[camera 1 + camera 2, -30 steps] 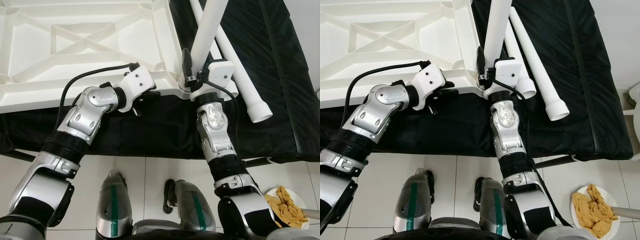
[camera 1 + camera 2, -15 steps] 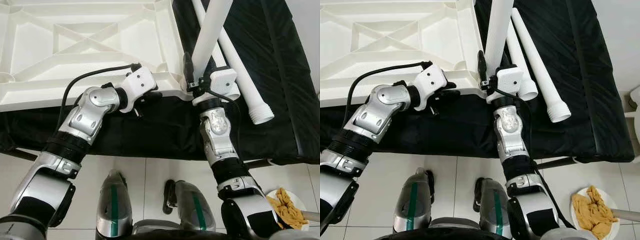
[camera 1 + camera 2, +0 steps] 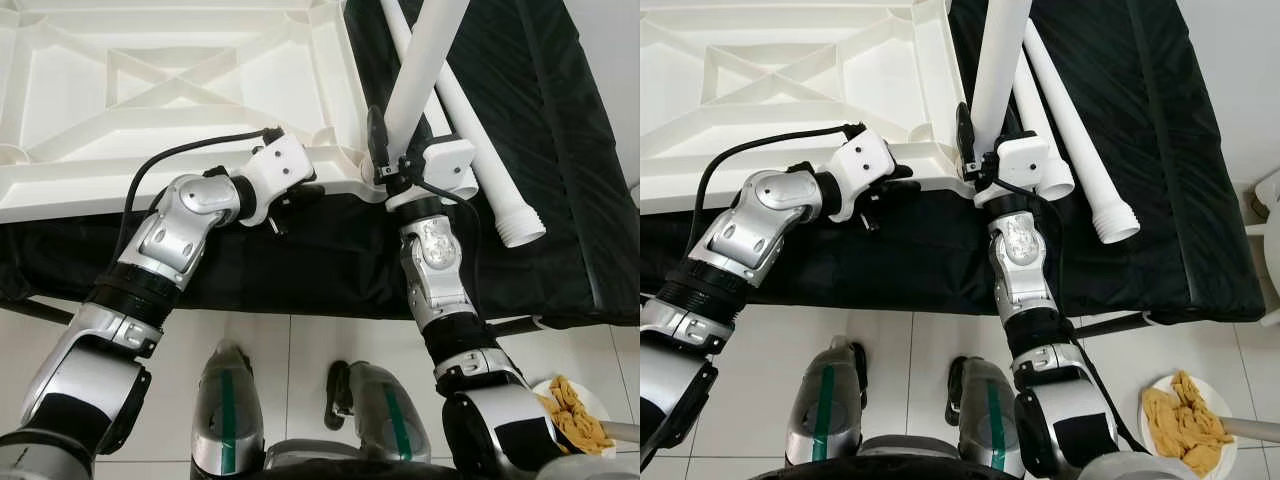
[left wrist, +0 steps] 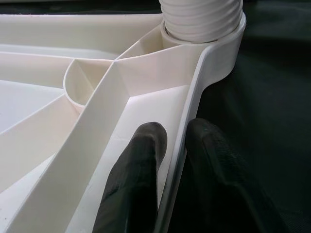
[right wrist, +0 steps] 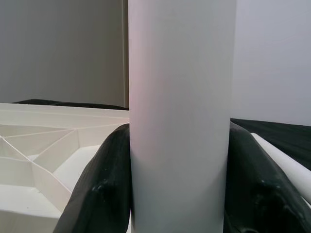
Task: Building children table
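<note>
The white plastic tabletop [image 3: 180, 90] lies upside down on a black mat, ribs facing up. My left gripper [image 4: 172, 128] is shut on the tabletop's near rim, one finger inside it and one outside, close to the right corner. In that corner socket stands a white table leg [image 3: 425, 60], its threaded end [image 4: 201, 19] seated in the socket. My right gripper [image 3: 385, 150] is shut on the leg just above the socket, its black fingers [image 5: 112, 179] on both sides of the tube. Two more loose legs [image 3: 1080, 130] lie on the mat to the right.
The black mat [image 3: 560, 150] covers a low cot that reaches to the right. On the tiled floor at the lower right is a white plate [image 3: 580, 420] with yellowish pieces on it. My own feet [image 3: 230, 400] stand close to the cot's edge.
The whole picture has hardly shifted, so the camera did not move. Both grippers keep their holds; the leg stays upright in the corner socket.
</note>
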Robot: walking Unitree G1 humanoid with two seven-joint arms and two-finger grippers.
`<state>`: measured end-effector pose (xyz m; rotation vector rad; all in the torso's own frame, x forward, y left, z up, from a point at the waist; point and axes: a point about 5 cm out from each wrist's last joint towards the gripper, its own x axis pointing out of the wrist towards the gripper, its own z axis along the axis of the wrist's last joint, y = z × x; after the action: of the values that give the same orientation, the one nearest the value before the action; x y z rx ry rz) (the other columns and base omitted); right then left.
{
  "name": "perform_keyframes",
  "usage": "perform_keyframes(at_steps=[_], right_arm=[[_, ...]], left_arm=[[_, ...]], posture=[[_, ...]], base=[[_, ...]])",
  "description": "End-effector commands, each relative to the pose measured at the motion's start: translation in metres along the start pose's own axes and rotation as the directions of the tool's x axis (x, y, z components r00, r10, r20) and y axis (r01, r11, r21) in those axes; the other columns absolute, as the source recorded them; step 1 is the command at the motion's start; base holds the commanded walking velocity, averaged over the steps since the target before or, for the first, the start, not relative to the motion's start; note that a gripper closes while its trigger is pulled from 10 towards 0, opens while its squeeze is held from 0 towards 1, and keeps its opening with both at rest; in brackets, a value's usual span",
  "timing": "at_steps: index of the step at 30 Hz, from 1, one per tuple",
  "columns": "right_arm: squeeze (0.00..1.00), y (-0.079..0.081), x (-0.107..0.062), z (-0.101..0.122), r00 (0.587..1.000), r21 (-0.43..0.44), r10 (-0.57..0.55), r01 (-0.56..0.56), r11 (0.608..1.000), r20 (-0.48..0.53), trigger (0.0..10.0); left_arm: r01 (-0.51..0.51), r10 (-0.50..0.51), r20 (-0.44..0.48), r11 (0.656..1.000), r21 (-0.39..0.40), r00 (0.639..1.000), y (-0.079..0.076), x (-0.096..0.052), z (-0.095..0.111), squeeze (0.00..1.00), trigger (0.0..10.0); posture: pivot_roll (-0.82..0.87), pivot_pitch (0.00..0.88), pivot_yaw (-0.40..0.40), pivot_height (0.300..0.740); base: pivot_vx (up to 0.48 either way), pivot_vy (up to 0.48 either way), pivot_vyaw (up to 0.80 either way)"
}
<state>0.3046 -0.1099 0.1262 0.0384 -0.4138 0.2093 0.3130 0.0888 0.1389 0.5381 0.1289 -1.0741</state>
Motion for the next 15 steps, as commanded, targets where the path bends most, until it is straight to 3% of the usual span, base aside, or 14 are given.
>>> perform_keyframes(at_steps=[1, 7, 15], right_arm=[[0.00, -0.028, -0.053, -0.055, 0.934, -0.011, -0.128, 0.132, 0.991, -0.333, 10.0], [0.00, -0.026, -0.049, -0.051, 0.946, -0.017, -0.112, 0.112, 0.994, -0.304, 10.0], [0.00, -0.020, -0.026, -0.032, 0.977, 0.004, -0.078, 0.080, 0.997, -0.198, 10.0]], left_arm=[[-0.045, 0.034, 0.102, 0.994, 0.101, 0.994, 0.012, -0.007, 0.030, 0.00, 10.0], [-0.048, 0.038, 0.102, 0.994, 0.099, 0.994, 0.013, -0.007, 0.030, 0.00, 10.0], [-0.045, 0.035, 0.095, 0.994, 0.098, 0.995, 0.013, -0.008, 0.029, 0.00, 10.0]], posture=[[0.08, 0.072, -0.050, 0.740], [0.08, 0.074, -0.050, 0.740], [0.08, 0.076, -0.049, 0.740]], base=[[0.000, 0.000, 0.00], [0.000, 0.000, 0.00], [0.000, 0.000, 0.00]])
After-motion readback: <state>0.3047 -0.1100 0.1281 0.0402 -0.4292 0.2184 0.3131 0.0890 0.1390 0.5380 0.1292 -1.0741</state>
